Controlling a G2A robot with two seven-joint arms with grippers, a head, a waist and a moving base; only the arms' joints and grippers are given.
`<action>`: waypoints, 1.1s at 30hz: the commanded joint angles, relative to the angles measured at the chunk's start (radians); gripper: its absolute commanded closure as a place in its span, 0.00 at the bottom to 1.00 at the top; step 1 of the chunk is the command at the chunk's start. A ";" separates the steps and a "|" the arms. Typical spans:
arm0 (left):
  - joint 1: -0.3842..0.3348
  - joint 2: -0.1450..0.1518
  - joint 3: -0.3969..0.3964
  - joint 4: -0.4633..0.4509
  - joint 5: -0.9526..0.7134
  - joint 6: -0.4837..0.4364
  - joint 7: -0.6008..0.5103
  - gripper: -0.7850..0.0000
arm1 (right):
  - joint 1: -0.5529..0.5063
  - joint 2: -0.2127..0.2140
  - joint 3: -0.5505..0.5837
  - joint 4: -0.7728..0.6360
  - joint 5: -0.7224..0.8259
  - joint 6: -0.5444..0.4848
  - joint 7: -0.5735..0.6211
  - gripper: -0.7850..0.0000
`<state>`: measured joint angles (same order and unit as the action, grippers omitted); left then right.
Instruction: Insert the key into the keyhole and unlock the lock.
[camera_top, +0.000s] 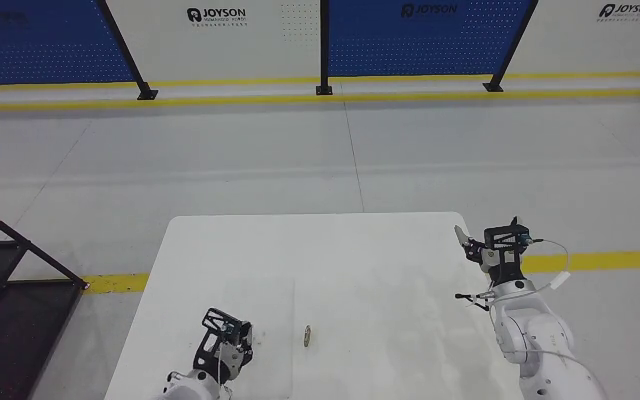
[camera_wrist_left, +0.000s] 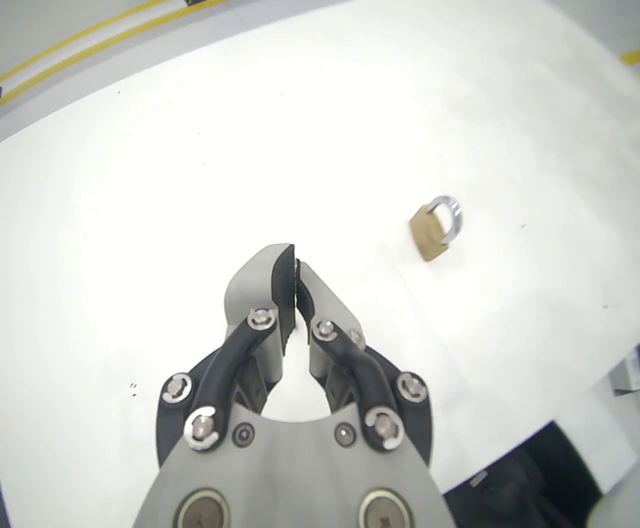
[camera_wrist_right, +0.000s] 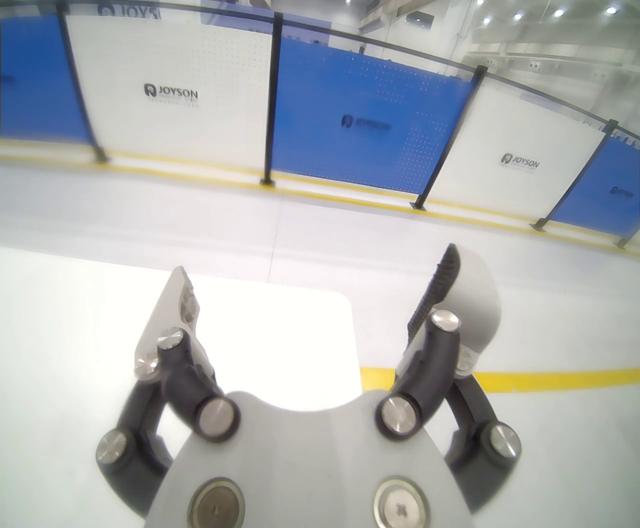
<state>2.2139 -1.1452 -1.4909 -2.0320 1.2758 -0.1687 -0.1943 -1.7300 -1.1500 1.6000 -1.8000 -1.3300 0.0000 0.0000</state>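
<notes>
Early step imo, padlock (camera_wrist_left: 434, 231) untouched. It lies on bench (camera_wrist_left: 150, 200), ahead of left end effector (camera_wrist_left: 296, 260), off toward right arm's side, apart. That one pressed together (key between pads? can't tell). Right end effector (camera_wrist_right: 320, 280) spread, empty, well apart from padlock. Next: steady padlock, line up key.

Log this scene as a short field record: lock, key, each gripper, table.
lock: brass padlock with a silver shackle, lying on the table, touched by neither gripper
key: cannot tell whether one is pinched in the left gripper
left gripper: shut, above the table's near side, beside the padlock
right gripper: open, empty, by the table's far right corner, well away from the padlock
table: white, flat top
</notes>
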 joint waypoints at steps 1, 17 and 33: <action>0.015 0.002 -0.029 0.009 -0.065 -0.061 0.081 1.00 | 0.000 0.000 0.000 0.000 0.000 0.000 0.000 0.00; 0.029 0.019 -0.131 0.204 -0.249 -0.637 0.640 1.00 | 0.000 0.000 0.000 0.000 0.000 0.000 0.000 0.00; 0.012 0.022 -0.142 0.243 -0.193 -0.718 0.727 1.00 | -0.121 -0.029 -0.486 -0.027 -0.375 -0.137 0.120 0.00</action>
<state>2.2259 -1.1232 -1.6332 -1.7887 1.0830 -0.8862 0.5325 -1.8536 -1.1753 1.1547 -1.8388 -1.6884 -0.1325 0.1153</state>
